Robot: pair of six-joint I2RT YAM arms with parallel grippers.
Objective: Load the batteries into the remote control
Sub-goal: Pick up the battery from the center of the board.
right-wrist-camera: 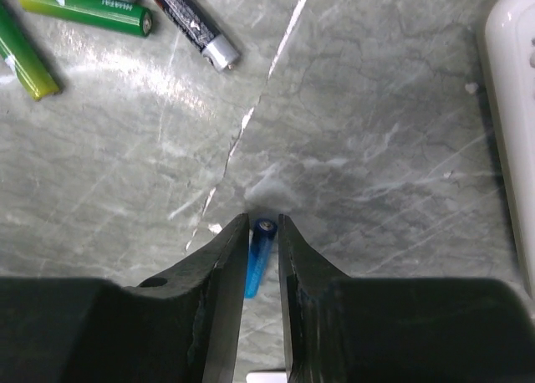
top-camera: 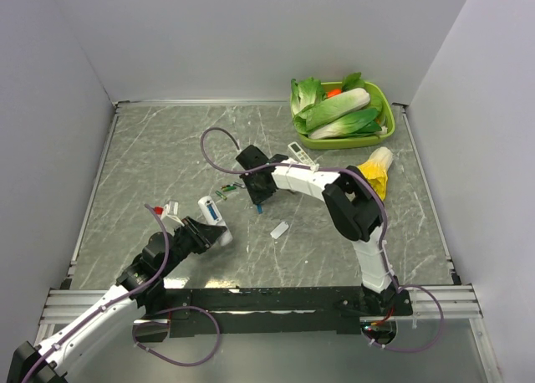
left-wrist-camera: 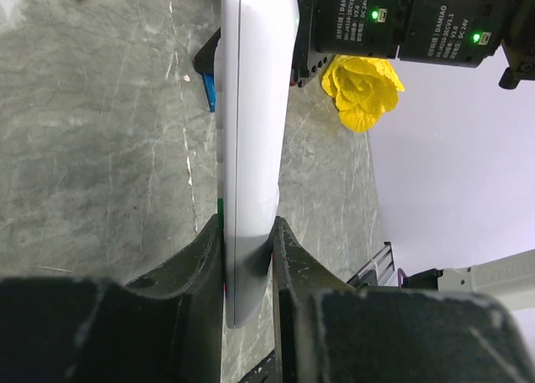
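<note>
Batteries are the matter in hand: one blue-wrapped cell lies flat on the table, just beyond the small white cover plate and slightly to its left. Your right gripper is set over the cell lengthwise, one finger along each side. The gap between those fingers is barely wider than the cell, but you cannot tell from the wrist view whether the pads are biting on the wrapper or standing a sliver off. The cell looks to be resting on the table, so count it as not yet lifted. The other blue cell shows in the remote control's battery bay. The remote control is well to the left of the cover plate, held up off the table, bay side up, and pinched firmly at one end by your left gripper, most of its white body reaching out past the fingertips. The battery bay is visible from above, so you can confirm that it faces up. The step is picking up the second cell, and loading has begun. Next you want a sure pinch near the middle of the cell, a straight lift, then a carry leftward from the cover plate to the remote control. Check the bay faces the incoming arm before you line the cell up. A cell this thin may roll or tilt out of a loose grip. Leave alone the green cells and the black cell, which lie beyond the cover plate and to its left.
</note>
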